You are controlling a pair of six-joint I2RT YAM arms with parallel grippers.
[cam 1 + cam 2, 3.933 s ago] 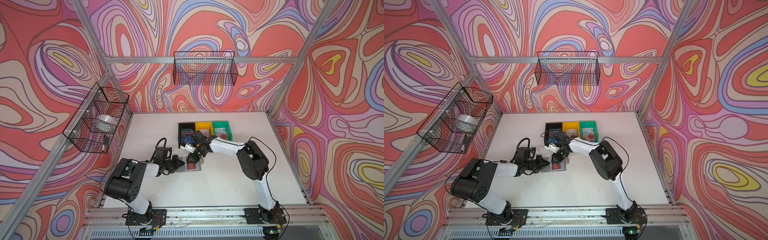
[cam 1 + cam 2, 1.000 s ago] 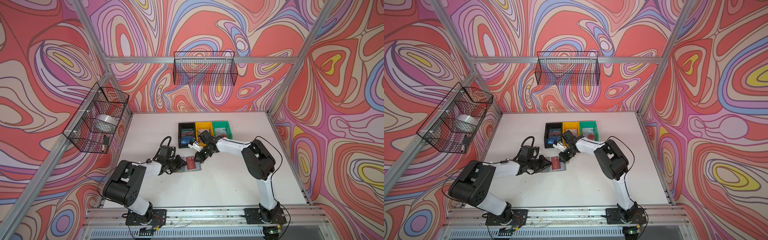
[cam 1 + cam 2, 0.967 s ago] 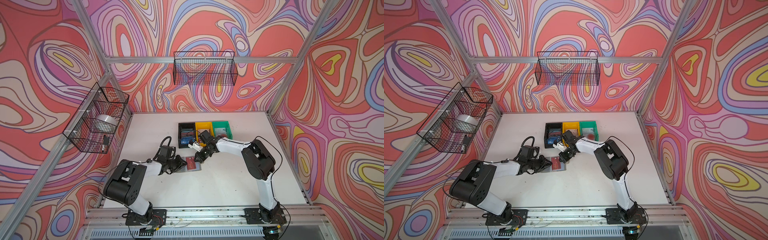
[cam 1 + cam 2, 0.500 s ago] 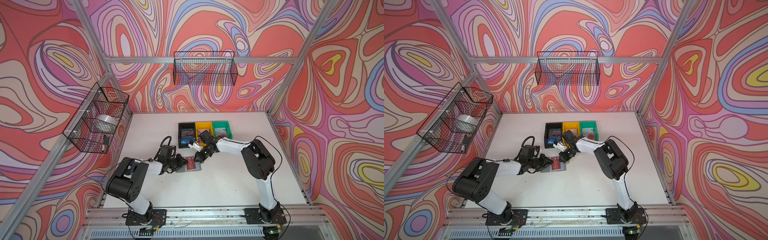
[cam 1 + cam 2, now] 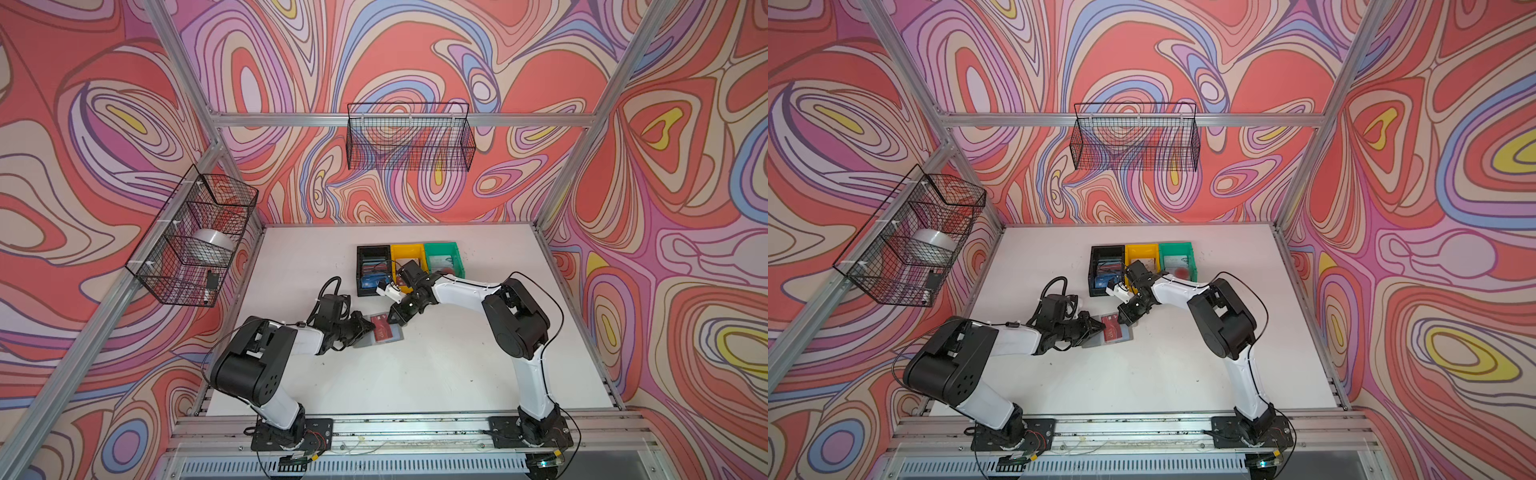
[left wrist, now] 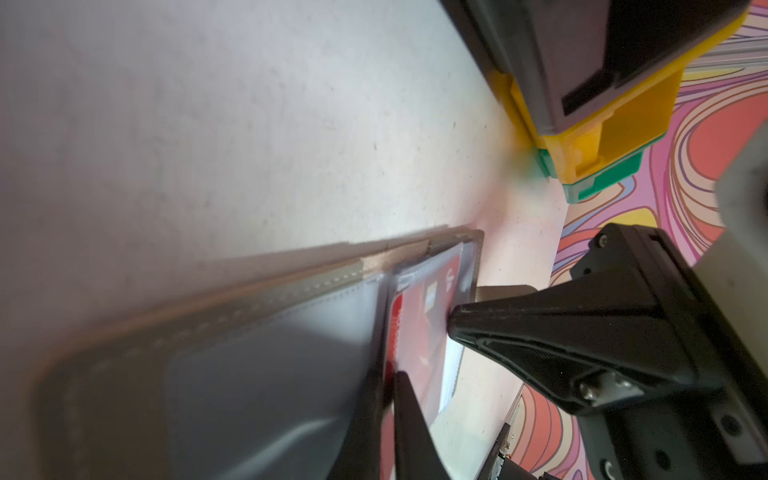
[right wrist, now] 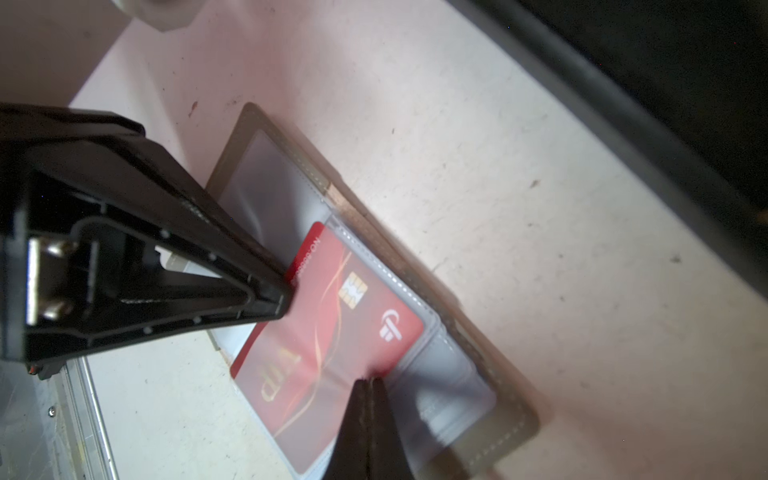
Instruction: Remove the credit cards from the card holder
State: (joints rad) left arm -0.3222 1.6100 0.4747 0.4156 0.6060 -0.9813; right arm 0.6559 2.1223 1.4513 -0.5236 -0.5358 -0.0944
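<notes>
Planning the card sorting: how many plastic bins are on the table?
3, in a row: black bin left, yellow bin middle, green bin right, toward the far edge of the table. None seems hidden.

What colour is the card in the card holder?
Red with gold swirls; card clearest in right wrist view.

Your white table (image 5: 457,365) carries the grey card holder (image 5: 1093,342), lying open and flat near its middle. Behind it, side by side, stand a black bin (image 5: 360,270), a yellow bin (image 5: 409,250) and a green bin (image 5: 443,248).
</notes>
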